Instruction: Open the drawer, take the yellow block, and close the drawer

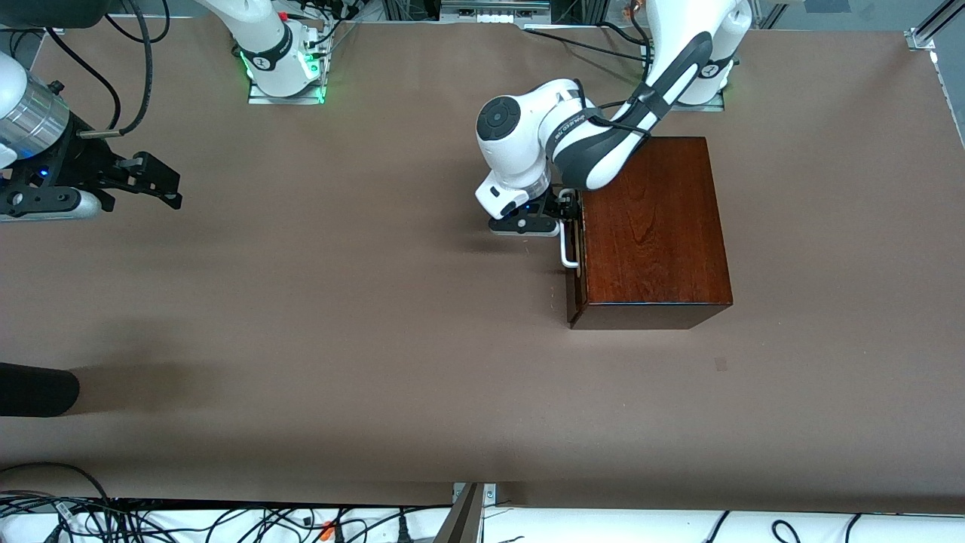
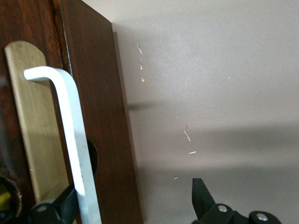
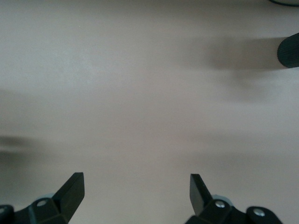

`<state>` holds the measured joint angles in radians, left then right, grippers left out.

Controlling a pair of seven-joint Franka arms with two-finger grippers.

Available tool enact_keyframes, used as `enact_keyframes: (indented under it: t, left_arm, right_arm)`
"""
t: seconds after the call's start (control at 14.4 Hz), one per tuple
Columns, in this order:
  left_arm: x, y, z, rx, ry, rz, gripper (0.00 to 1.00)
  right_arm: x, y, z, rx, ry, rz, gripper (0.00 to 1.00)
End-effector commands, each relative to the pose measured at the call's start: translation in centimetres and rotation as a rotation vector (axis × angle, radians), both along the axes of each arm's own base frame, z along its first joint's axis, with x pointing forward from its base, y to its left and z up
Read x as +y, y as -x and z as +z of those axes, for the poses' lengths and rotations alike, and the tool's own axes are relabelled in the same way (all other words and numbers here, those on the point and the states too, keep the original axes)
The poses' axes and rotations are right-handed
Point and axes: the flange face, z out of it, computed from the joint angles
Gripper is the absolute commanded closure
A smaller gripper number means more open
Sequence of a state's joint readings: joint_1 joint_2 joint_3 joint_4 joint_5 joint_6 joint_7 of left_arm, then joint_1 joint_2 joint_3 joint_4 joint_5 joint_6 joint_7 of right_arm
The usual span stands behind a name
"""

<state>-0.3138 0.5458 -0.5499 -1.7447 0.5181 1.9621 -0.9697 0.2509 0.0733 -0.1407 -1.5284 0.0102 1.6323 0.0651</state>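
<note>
The drawer (image 1: pixel 574 253) is sitting shut in the end face of a dark reddish-brown wooden box (image 1: pixel 652 226), glossy and grain-streaked, standing on the table (image 1: pixel 362 317) toward the left arm's end. The drawer front is facing toward the right arm's end of the table. A white U-shaped bar handle (image 1: pixel 567 245) is standing off that front; in the left wrist view the bar (image 2: pixel 74 140) is showing flat and painted, over a pale light-wood strip with a rounded end.

The left gripper (image 1: pixel 564 210) is sitting at the handle, fingers spread, one finger (image 2: pixel 65 205) lying against the bar on the drawer-front side and the other (image 2: pixel 202 198) well apart over bare table. Whether that finger is touching the bar cannot be told. The jaws are not pinching anything.

A sliver of yellow (image 2: pixel 3 199) is showing at the edge of the left wrist view, beside a round hole in the wood; whether it is the yellow block cannot be told.

The right gripper (image 1: pixel 151 181) is waiting over bare table at the right arm's end, fingers (image 3: pixel 70 191) spread wide and holding nothing.

The table covering is matte brown, smooth, flecked with pale lint. No legible writing is showing on the box.
</note>
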Motion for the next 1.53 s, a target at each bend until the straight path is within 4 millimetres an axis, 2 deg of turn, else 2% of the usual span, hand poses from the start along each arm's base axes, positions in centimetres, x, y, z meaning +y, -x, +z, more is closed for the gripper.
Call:
enact_keyframes:
  t: [0.0,0.42,1.11,1.46]
  left_arm:
    - [-1.1,-0.8,0.4,-0.033,0.011,0.011,0.0]
    - [-2.6,-1.0,0.0,-0.032,0.035,0.028,0.0]
    - [-5.0,0.7,-0.7,-0.02,0.051,0.034,0.0]
    - [-7.3,0.4,-0.1,-0.033,0.093,0.048,0.0]
  right_arm:
    - [-0.2,0.0,0.3,0.006,-0.017,-0.01,0.0]
    - [-0.2,0.0,0.3,0.005,-0.017,-0.012,0.0]
    - [-0.5,0.0,0.2,0.008,-0.016,-0.016,0.0]
    - [-1.0,-0.1,0.2,0.007,-0.015,-0.025,0.0]
